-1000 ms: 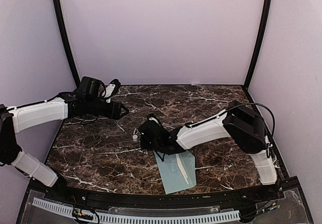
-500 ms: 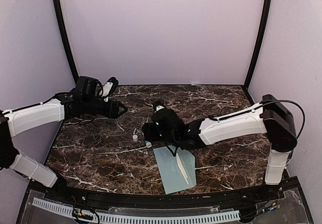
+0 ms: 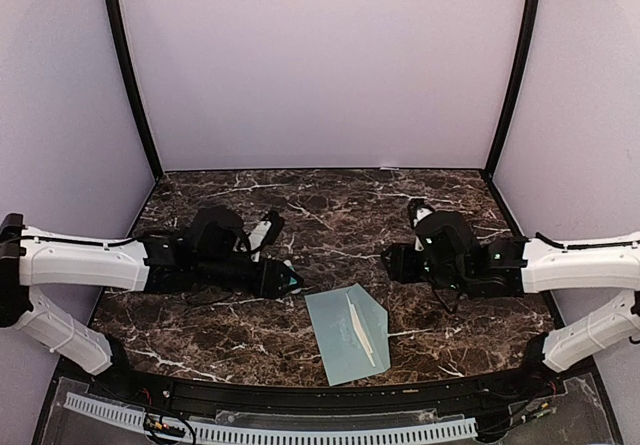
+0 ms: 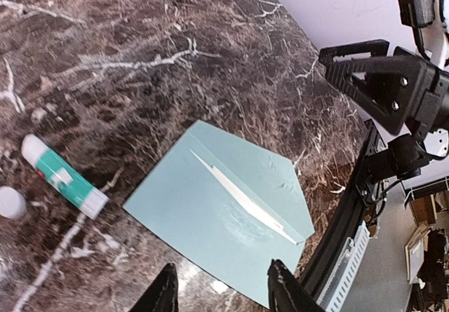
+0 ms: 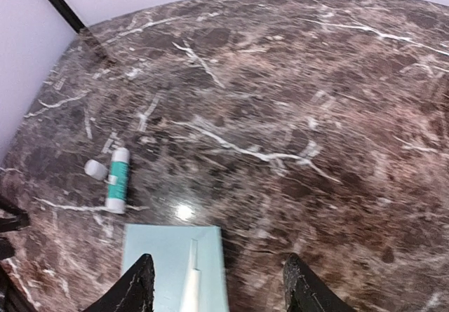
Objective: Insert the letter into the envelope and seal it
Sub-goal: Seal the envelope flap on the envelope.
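The left gripper (image 3: 285, 280) hangs low over the dark table (image 3: 330, 205), a bit left of the middle. Its two fingers are apart and nothing is between them.

Its own camera shows a glue stick (image 4: 63, 181) lying flat. The little white cap (image 4: 10, 202) is off and lies just beside it. From the top camera the glue stick is mostly hidden by the gripper's tip.

The envelope (image 3: 348, 333) lies flat near the front edge of the table. It is between the two grippers and closer to the arm bases. Its long side runs from back to front, and the front end leans a little to the right. A thin white strip (image 3: 363, 333) runs along it the same way. The pointed flap seems to face right, but I cannot tell if it lies open or folded.

The right gripper (image 3: 392, 262) is low over the table, right of the middle. Its fingers are wide apart and hold nothing. Its camera sees the envelope's back end, by the left finger, and also the glue stick and its cap.
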You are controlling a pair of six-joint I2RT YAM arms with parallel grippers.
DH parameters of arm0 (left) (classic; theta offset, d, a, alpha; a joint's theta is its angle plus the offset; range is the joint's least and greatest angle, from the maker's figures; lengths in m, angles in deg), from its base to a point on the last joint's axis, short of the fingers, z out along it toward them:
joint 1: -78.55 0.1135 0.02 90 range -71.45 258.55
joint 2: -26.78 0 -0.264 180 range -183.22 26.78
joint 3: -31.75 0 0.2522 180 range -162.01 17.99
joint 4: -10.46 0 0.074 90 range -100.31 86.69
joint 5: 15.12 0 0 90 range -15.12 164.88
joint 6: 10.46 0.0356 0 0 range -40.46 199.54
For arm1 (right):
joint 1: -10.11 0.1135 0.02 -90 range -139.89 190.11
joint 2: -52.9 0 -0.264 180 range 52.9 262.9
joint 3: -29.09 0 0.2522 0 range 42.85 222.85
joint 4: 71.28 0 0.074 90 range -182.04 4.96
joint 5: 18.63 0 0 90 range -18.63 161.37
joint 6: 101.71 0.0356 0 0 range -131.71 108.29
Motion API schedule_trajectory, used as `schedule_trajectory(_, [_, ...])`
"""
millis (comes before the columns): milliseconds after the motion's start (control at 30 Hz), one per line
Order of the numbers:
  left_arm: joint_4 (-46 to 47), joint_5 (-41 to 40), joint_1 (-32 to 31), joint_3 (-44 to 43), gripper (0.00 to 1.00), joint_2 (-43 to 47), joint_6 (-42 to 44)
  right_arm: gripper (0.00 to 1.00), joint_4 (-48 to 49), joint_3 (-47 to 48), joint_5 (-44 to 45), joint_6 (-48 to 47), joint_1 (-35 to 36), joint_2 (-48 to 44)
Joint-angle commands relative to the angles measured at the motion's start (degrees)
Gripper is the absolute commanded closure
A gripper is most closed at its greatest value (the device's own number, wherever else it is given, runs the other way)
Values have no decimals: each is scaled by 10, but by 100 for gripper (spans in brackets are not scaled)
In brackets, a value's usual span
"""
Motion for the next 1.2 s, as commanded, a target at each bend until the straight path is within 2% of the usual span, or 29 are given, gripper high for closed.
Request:
schedule_trajectory(0, [66,-2,-60,32,59,-20,-113,44,-82,-72,-16,18,-28,-84])
schedule_trajectory(167, [77,0,-133,42,65,-65,-157,51,-93,-139,-82,55,-54,-144])
schedule_trajectory(300, [82,4,-160,39,70,-100,-171,58,-88,-165,-120,74,-57,-151])
schedule_trajectory(533, [118,-12,-164,60,79,-127,-199,67,-50,-194,-146,89,-57,-140])
schedule_trajectory(1167, [103,-35,-163,42,81,-191,-170,75,59,-195,-240,84,-56,-28])
